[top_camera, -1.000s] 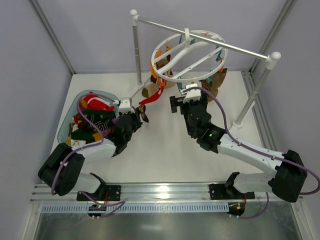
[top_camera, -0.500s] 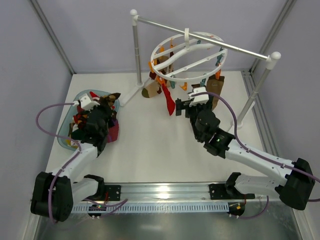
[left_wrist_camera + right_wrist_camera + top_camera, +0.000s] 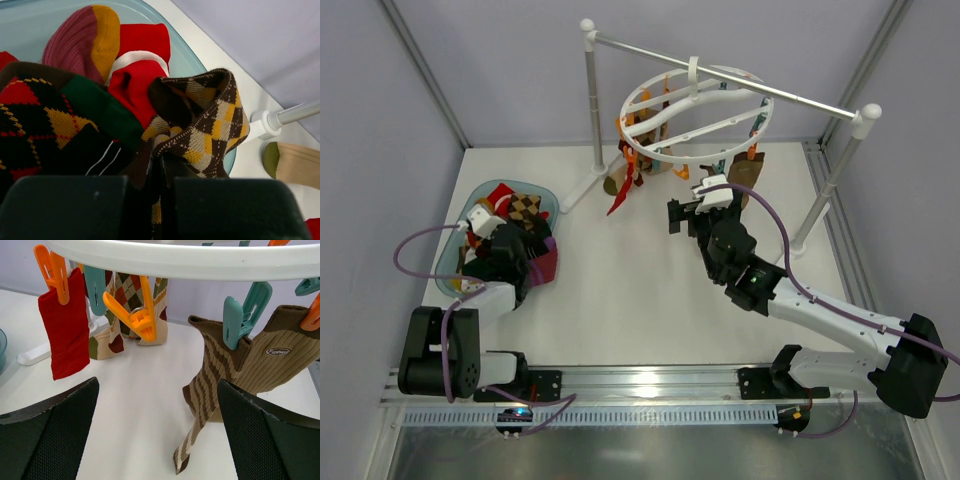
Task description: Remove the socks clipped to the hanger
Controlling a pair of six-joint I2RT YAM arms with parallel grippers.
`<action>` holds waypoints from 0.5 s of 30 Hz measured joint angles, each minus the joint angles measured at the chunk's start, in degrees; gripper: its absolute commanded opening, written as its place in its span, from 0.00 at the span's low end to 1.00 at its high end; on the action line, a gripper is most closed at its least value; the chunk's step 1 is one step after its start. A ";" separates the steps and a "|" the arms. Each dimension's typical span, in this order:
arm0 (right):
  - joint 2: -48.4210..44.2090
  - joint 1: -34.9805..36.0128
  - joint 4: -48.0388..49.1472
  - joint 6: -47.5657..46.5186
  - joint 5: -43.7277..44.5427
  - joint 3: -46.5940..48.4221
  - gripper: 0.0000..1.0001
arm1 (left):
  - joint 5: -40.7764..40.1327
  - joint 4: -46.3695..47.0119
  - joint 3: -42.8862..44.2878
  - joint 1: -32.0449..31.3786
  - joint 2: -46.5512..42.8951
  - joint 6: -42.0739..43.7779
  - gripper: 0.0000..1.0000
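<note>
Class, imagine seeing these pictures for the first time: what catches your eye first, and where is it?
The white ring hanger hangs at the back, a red sock and a brown striped sock clipped to its rim, just beyond the open right gripper. At the left, the left gripper pinches a brown argyle sock over a blue tray piled with bright socks.

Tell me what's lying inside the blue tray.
A heap of socks: pink-and-mustard, red-and-white, black argyle, and a brown argyle sock pinched by the left gripper. The heap hides the tray floor beneath.
</note>
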 measured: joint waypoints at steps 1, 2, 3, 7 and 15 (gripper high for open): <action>0.00 0.00 0.00 0.00 0.00 0.00 1.00 | -0.11 0.00 -0.26 0.04 0.20 -0.46 0.00; 0.00 0.00 0.00 0.00 0.00 0.00 1.00 | -0.22 0.07 -0.33 0.04 0.22 -0.74 0.00; 0.00 0.00 0.00 0.00 0.00 0.00 1.00 | -0.28 0.52 -0.33 0.04 0.20 -0.94 0.00; 0.00 0.00 -0.02 0.00 0.04 0.00 1.00 | -0.44 1.36 -0.33 0.04 0.11 -1.86 0.19; 0.00 0.00 -0.04 0.00 0.04 0.00 1.00 | -0.63 1.14 -0.33 0.04 -1.31 -2.29 0.99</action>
